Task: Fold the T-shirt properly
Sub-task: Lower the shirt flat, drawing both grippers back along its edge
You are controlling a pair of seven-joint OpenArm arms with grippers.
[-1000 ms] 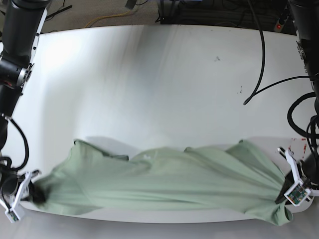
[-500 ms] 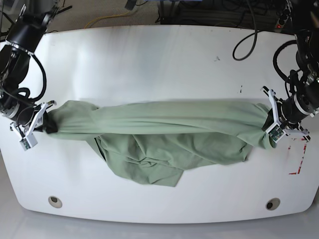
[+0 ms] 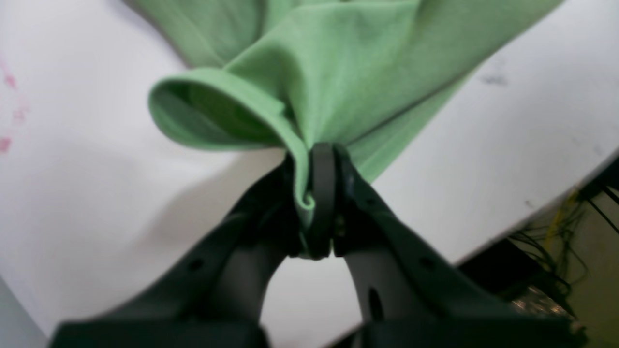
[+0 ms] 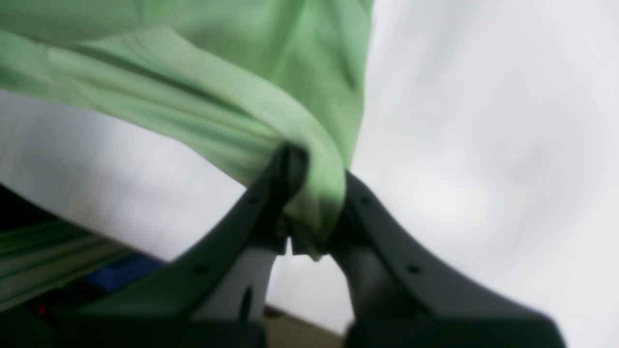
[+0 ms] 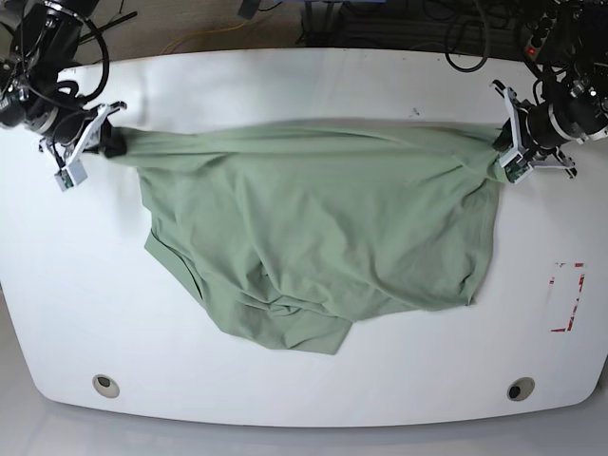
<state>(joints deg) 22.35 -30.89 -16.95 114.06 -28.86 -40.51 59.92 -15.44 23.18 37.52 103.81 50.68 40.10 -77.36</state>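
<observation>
The pale green T-shirt (image 5: 313, 237) lies spread over the white table (image 5: 304, 389), its far edge stretched taut between both arms and its near part rumpled at the centre front. My left gripper (image 5: 501, 150), at the far right in the base view, is shut on a bunched corner of the T-shirt (image 3: 309, 87); close up the left gripper (image 3: 316, 193) pinches a rolled hem. My right gripper (image 5: 106, 142), at the far left, is shut on the opposite corner of the T-shirt (image 4: 217, 96), with cloth wedged in the right gripper (image 4: 312, 212).
Red tape marks (image 5: 567, 296) sit near the table's right edge. Two round holes (image 5: 105, 385) (image 5: 518, 389) lie near the front edge. Cables (image 5: 204, 36) run behind the far edge.
Both grippers have carried the shirt's held edge from the front of the table to the far side. The cloth has spread out flat behind them.
</observation>
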